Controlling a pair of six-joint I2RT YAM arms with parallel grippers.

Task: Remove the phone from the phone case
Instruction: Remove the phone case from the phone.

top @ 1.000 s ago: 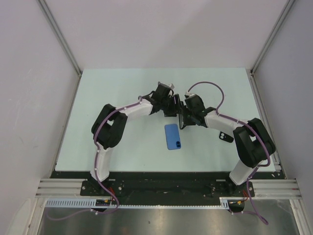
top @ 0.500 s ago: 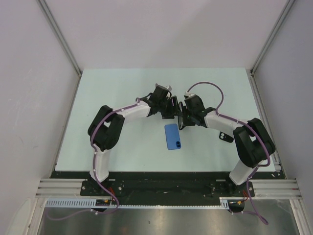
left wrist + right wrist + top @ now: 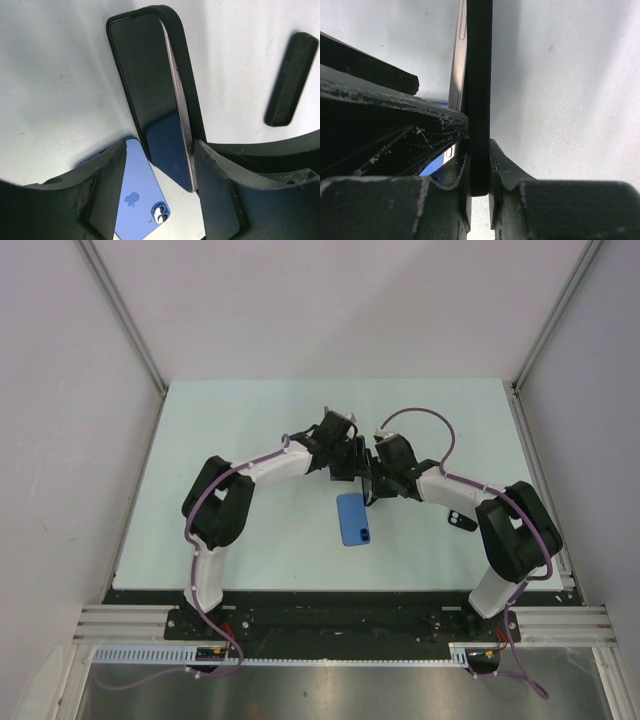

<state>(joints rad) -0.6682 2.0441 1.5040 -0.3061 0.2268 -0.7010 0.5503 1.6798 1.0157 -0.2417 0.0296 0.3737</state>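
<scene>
Pinching the phone case (image 3: 480, 60) edge-on in the right gripper (image 3: 480, 156), jaws closed hard on its black rim. Bracketing the phone (image 3: 150, 90) with the left gripper (image 3: 160, 150), jaws spread, one pad touching the phone's metal side and a sliver of gap showing at the other. Holding both on edge over the worktop (image 3: 250, 420), close by the blue phone (image 3: 353, 519) lying back-up. Peeling apparently under way: case already bowing away from the phone along one long side and at the near end, far end seemingly still seated. Remaining, by this reading: freeing that end and drawing the two fully apart.
</scene>
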